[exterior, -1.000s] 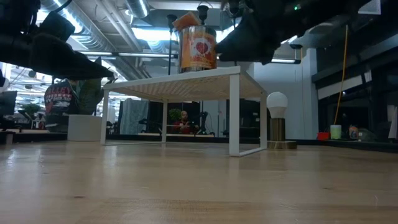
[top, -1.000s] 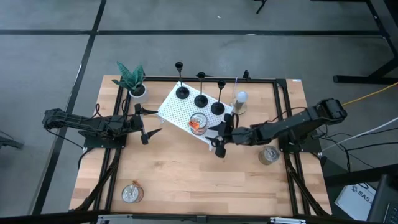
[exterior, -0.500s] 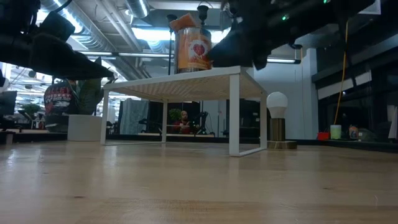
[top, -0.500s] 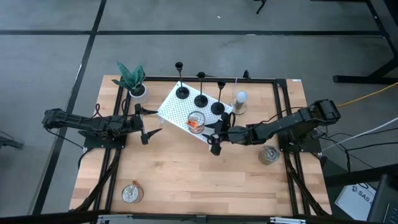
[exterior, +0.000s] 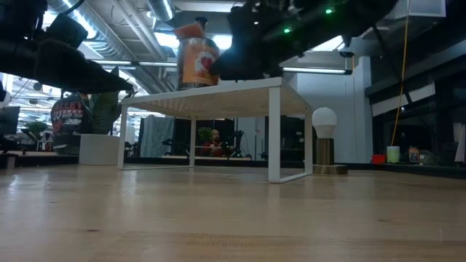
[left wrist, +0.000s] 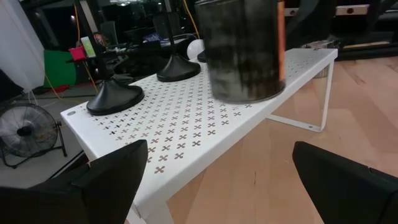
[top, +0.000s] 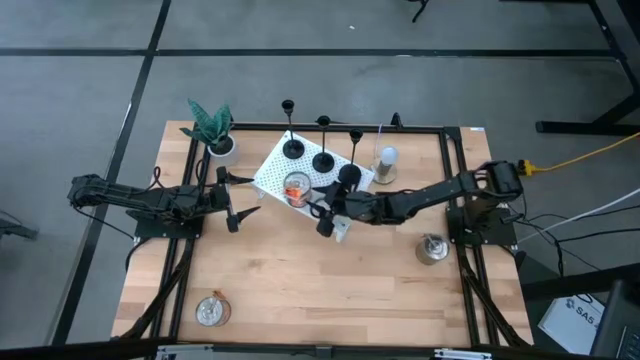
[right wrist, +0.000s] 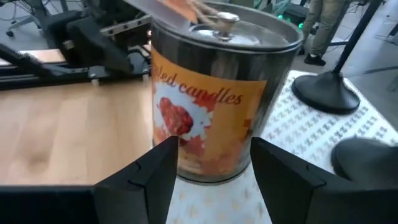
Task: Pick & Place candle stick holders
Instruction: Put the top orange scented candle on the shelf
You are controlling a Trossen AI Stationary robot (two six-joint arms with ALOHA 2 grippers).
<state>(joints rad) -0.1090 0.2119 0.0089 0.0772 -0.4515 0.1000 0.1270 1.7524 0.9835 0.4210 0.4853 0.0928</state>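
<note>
Candle stick holders point(top: 322, 160), three matte black ones, stand in a row on the white perforated shelf point(top: 275, 172) toward twelve o'clock on the tabletop point(top: 300, 280), their round bases resting on its far half; two of these bases also show in the left wrist view. On the same shelf, toward its seven o'clock corner, stands a metal candle tin point(top: 296, 188) with an orange label. The right end effector point(top: 322, 205) reaches over the shelf from three o'clock, its fingers point(right wrist: 149, 171) parted but both on one side of the tin and close against its wall; whether they press on it cannot be told. The left end effector point(top: 237, 200) waits at nine o'clock, just off the shelf's edge, fingers spread wide and holding nothing. A potted plant point(top: 211, 126) stands at eleven o'clock, a bulb lamp point(top: 386, 163) at one o'clock beside the shelf.
</note>
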